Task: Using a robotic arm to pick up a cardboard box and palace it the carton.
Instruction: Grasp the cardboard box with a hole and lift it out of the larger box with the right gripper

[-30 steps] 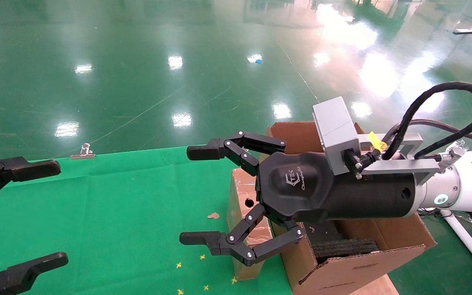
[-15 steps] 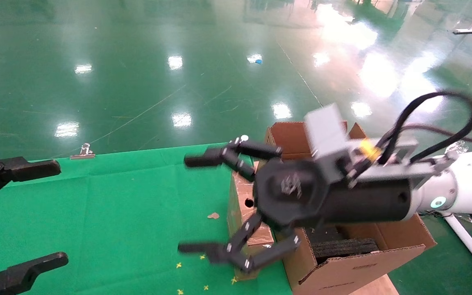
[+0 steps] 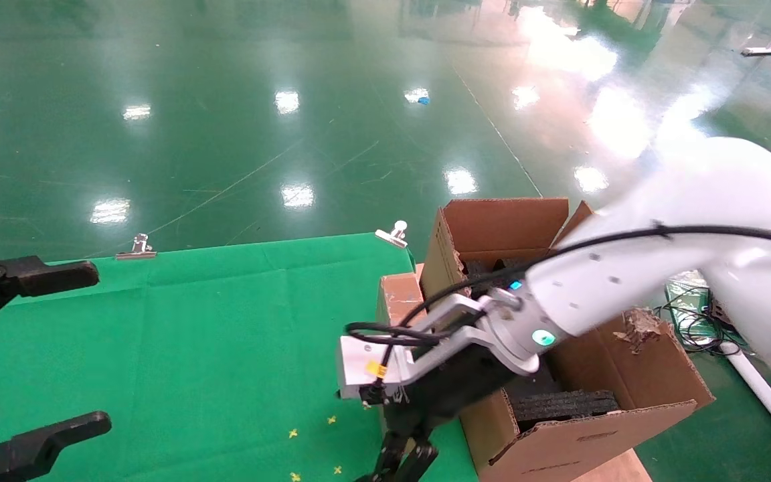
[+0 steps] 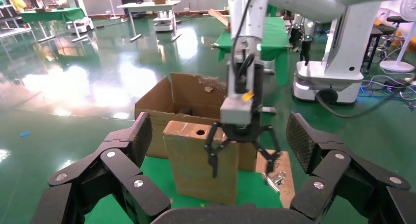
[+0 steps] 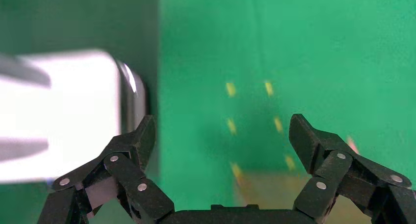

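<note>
**Cardboard box upright beside the carton, right gripper spread beside it**

The cardboard box (image 4: 201, 162) stands on end on the green cloth (image 3: 178, 348), touching the carton's near wall, its top face with the small round hole turned upward in the left wrist view. The right gripper (image 4: 241, 153) of the robotic arm (image 3: 626, 281) points down at the side of the cardboard box facing away from the carton, fingers (image 4: 213, 153) spread wide and holding nothing; in the head view only the finger links (image 3: 402, 462) show under the grey camera block (image 3: 365, 365), which hides most of the cardboard box from above. The right wrist view shows green cloth with small yellow specks between the spread fingers, and a brown edge low between them.

Against the cardboard box, on the side away from the cloth's open area, sits the carton (image 3: 559, 415), its flaps upright, one of them torn at the rim. Black foam blocks (image 3: 563, 405) line its inside; nothing else can be made out in it.

Beyond the cardboard box, two metal binder clips (image 3: 392, 234) (image 3: 135, 249) sit at the far edge of the cloth. A black cable (image 3: 425, 314) loops from the arm over the carton's wall to the camera block.

Well away from the cardboard box, across the cloth, the left gripper (image 3: 24, 355) hangs parked with its fingers wide apart and empty.
</note>
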Robot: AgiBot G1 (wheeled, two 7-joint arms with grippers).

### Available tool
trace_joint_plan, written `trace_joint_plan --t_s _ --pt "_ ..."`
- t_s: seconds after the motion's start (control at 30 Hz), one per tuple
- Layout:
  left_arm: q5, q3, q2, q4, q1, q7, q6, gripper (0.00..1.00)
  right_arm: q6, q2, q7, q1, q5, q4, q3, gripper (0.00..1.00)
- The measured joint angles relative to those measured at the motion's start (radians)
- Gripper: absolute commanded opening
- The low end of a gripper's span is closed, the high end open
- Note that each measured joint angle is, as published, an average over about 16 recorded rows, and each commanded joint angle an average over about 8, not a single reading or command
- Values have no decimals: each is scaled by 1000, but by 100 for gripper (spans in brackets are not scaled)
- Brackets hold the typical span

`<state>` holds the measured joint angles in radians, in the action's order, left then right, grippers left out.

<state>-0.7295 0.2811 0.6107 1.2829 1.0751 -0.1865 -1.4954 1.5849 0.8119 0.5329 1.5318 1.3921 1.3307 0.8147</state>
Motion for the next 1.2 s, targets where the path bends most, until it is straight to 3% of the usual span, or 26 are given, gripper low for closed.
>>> trace_joint_plan --t_s 0.23,0.57,0.87,1.2 --pt "0 1 0 0 0 0 0 100 6 50 111 235 79 -3 211 100" --pt "1 1 -1 0 0 1 1 100 -1 90 194 492 80 10 499 100" --pt "1 2 -1 0 0 1 1 100 -28 109 292 587 57 4 664 100" --pt "2 3 -1 0 1 1 1 100 -52 114 588 624 27 -122 700 100"
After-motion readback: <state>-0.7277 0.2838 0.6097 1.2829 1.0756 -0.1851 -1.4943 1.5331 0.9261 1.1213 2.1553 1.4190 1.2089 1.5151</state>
